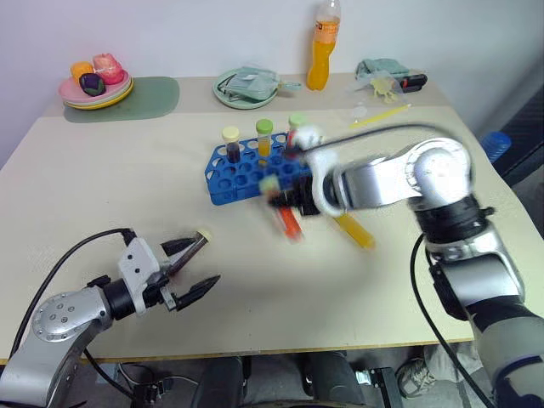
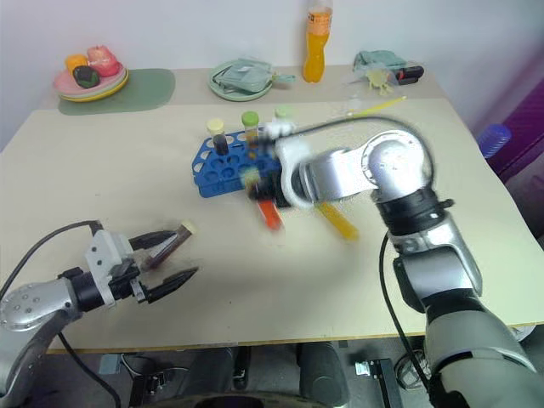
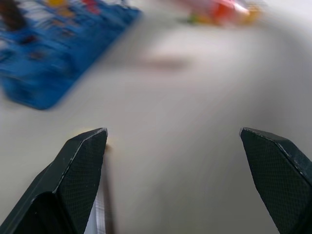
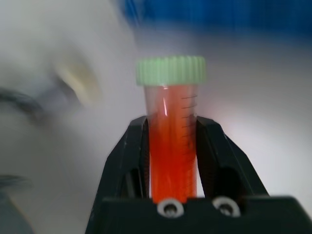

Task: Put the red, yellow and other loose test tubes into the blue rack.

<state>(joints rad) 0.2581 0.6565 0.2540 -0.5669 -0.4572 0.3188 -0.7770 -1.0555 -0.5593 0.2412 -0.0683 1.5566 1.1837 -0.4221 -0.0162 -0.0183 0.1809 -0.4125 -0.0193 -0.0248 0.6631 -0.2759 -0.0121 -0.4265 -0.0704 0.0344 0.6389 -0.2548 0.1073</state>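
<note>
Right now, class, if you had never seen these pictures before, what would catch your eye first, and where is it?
First, the red test tube with its green cap, clamped between the right gripper's fingers above the table, just in front of the blue rack. Next, that rack near the table's middle, with capped tubes already standing in it. Then the left gripper, fingers spread wide at the near left, with a dark, pale-capped tube lying beside it.

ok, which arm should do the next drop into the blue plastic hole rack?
Right. The right gripper is already shut on the green-capped red-orange tube, close beside the blue plastic rack. The left gripper is open, farther off, near a dark pale-capped tube on the table.
</note>
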